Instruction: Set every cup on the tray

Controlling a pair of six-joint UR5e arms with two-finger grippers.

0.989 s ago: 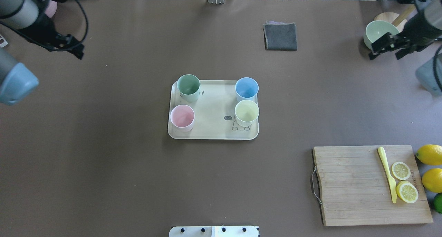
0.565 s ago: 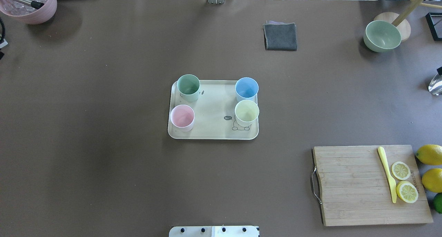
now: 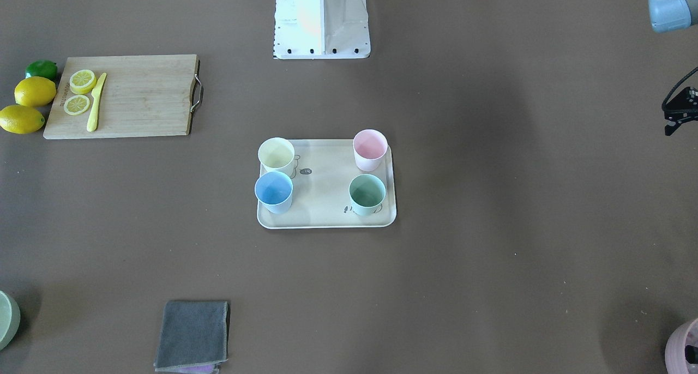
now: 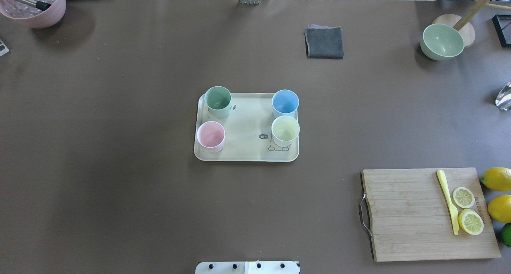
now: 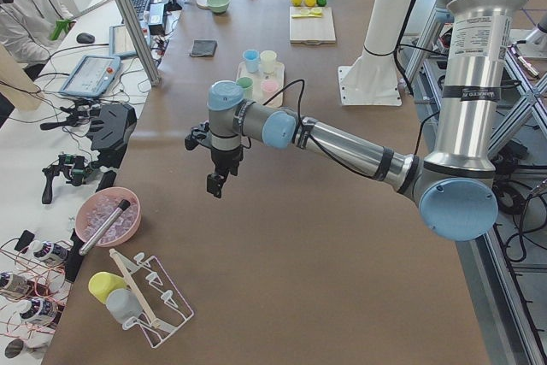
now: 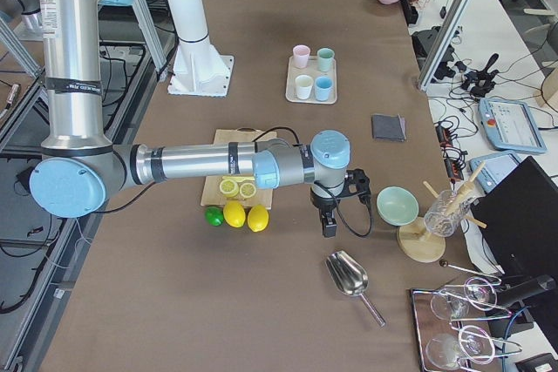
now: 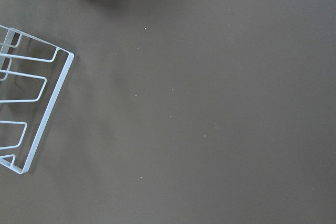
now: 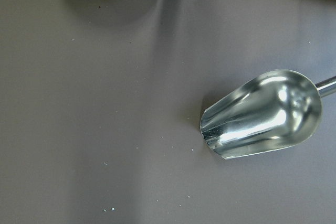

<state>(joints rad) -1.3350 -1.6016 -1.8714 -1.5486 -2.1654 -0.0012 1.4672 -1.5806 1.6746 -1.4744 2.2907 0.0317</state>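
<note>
Four cups stand upright on the cream tray (image 4: 246,126) at the table's middle: mint green (image 4: 217,101), light blue (image 4: 285,103), pale yellow (image 4: 285,130) and pink (image 4: 210,136). They also show in the front view, on the tray (image 3: 326,199). My left gripper (image 5: 215,184) hangs over bare table far to the tray's left, with only part of it at the front view's right edge (image 3: 679,109). My right gripper (image 6: 330,228) hangs far to the tray's right, near a metal scoop. Both are wide open. Neither holds anything visible.
A wooden cutting board (image 4: 399,214) with lemon slices and a yellow knife lies front right, with whole lemons beside it. A grey cloth (image 4: 324,42) and a pale green bowl (image 4: 442,41) sit at the back. A mauve pot (image 4: 34,6) is back left. A scoop (image 8: 262,114) and a white wire rack (image 7: 26,98) lie under the wrists.
Both arms have swung outward and left the overhead view. The cups and the tray have not moved.
</note>
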